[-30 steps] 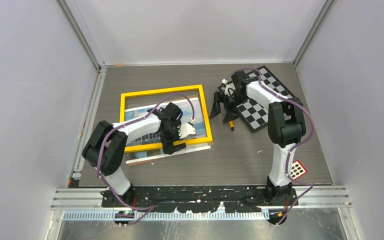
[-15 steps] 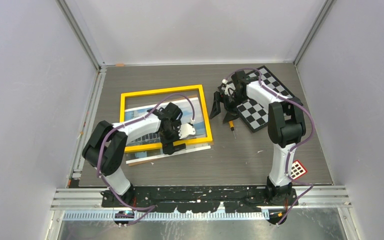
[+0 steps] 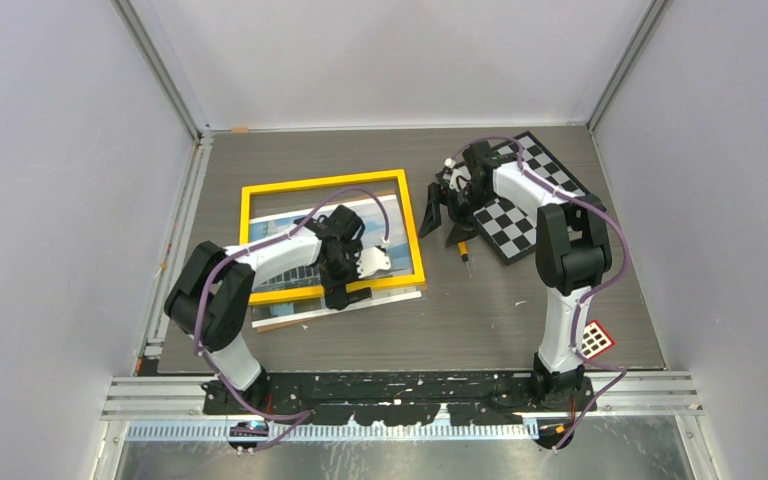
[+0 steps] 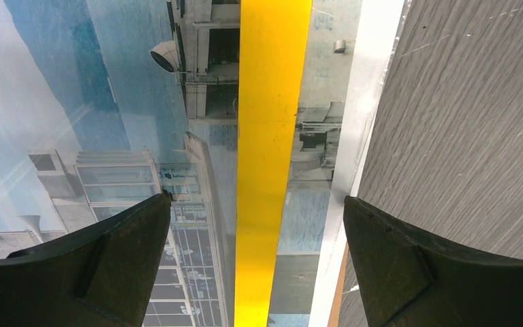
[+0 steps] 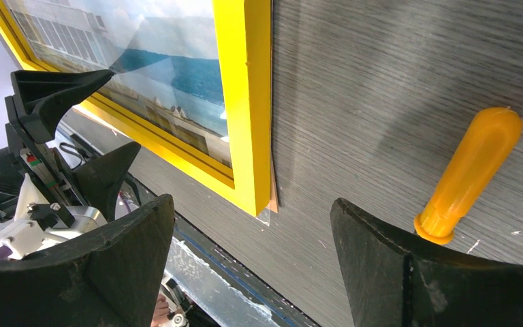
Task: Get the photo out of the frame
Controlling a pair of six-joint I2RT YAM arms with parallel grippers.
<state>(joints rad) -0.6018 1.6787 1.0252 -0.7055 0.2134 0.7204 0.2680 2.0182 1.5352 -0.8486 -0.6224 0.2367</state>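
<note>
The yellow frame (image 3: 325,182) lies flat on the table, left of centre. The photo (image 3: 278,222) of a white building under blue sky lies under it and sticks out past the frame's near bar. My left gripper (image 3: 336,290) is open and hangs over that near bar. In the left wrist view the gripper (image 4: 255,259) straddles the yellow bar (image 4: 272,157), with the photo (image 4: 136,143) on both sides and a brown board edge (image 4: 338,286) beside it. My right gripper (image 3: 444,228) is open and empty just right of the frame. In the right wrist view the gripper (image 5: 252,259) is above the frame's corner (image 5: 245,122).
An orange-handled screwdriver (image 3: 463,250) lies right of the frame, and shows in the right wrist view (image 5: 470,170). A black-and-white checkerboard (image 3: 525,205) lies at the back right. A small red checker tag (image 3: 593,338) sits by the right arm's base. Walls enclose the table.
</note>
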